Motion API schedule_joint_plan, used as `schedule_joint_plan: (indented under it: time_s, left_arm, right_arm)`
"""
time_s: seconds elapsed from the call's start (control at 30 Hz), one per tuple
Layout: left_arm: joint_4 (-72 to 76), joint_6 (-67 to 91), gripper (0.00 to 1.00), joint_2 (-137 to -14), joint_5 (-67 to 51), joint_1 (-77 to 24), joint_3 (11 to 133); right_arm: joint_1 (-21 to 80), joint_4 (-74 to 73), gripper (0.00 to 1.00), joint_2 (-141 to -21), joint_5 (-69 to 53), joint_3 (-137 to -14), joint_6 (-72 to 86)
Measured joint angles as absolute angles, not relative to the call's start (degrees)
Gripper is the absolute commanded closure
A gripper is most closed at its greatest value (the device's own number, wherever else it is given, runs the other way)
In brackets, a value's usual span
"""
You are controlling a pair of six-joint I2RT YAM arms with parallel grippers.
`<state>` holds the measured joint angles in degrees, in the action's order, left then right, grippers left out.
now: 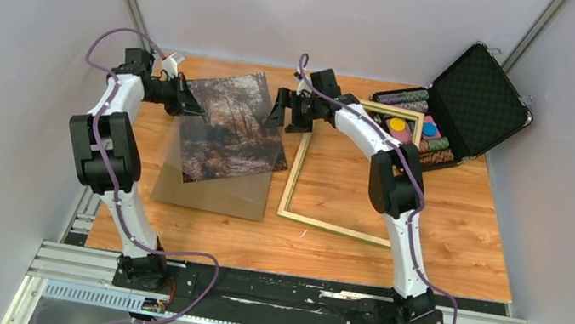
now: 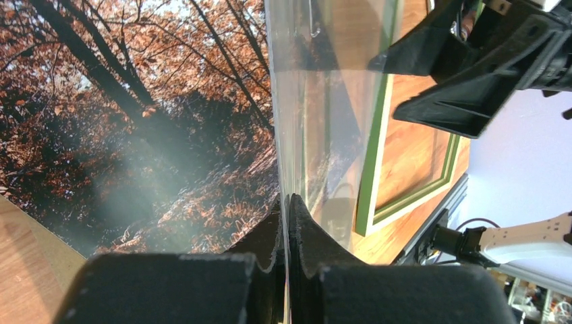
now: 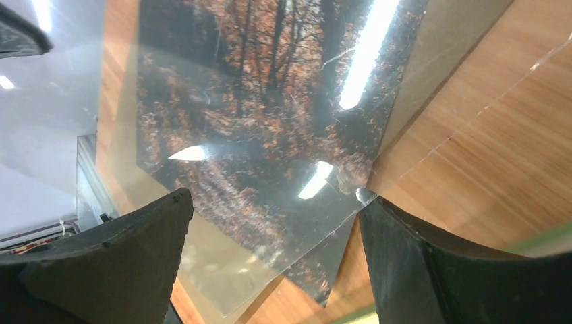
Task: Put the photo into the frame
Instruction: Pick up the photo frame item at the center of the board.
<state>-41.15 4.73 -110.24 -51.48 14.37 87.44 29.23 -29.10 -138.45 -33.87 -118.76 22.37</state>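
The photo [image 1: 233, 128], a misty autumn forest print, lies askew over a brown board, left of the frame [image 1: 295, 182], whose back right corner rests on an open case. My left gripper [image 1: 193, 107] is at the photo's left edge. In the left wrist view its jaws [image 2: 287, 202] are shut on a thin sheet edge, with the photo [image 2: 135, 121] spreading left and a glossy clear pane [image 2: 324, 135] to the right. My right gripper [image 1: 278, 118] stands open at the photo's right side. Its fingers [image 3: 405, 256] are at the edge of the clear pane, above the photo [image 3: 270, 135], gripping nothing. The frame's green rail [image 2: 374, 155] shows beyond.
A plain brown backing board [image 1: 211, 189] lies under the photo. A clear pane's corner [image 3: 222, 297] overlaps the print, offset from it. An open black case [image 1: 474, 95] of coloured chips stands at the back right, partly under the frame. Grey walls enclose the table.
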Motion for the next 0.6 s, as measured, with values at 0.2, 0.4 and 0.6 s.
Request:
schedule_joint_plan:
  time_s: [0.2,0.4,0.6]
  left_arm:
    - [-40.73,4.67,1.00,-107.50,-52.51,14.37,87.70]
    - [-40.45,4.60,1.00,-106.15,-54.61,14.37,87.72]
    - [-40.86,4.14,1.00,-105.36,-56.88,14.31,89.14]
  right_arm:
    - [28.38,-29.10,0.10,-131.09,-33.45,-115.90,21.52]
    - [27.83,-28.67,0.10,-127.39,-33.30,-113.82,20.75]
    - [27.35,-28.49,0.10,-126.26,-32.86,-112.29,19.81]
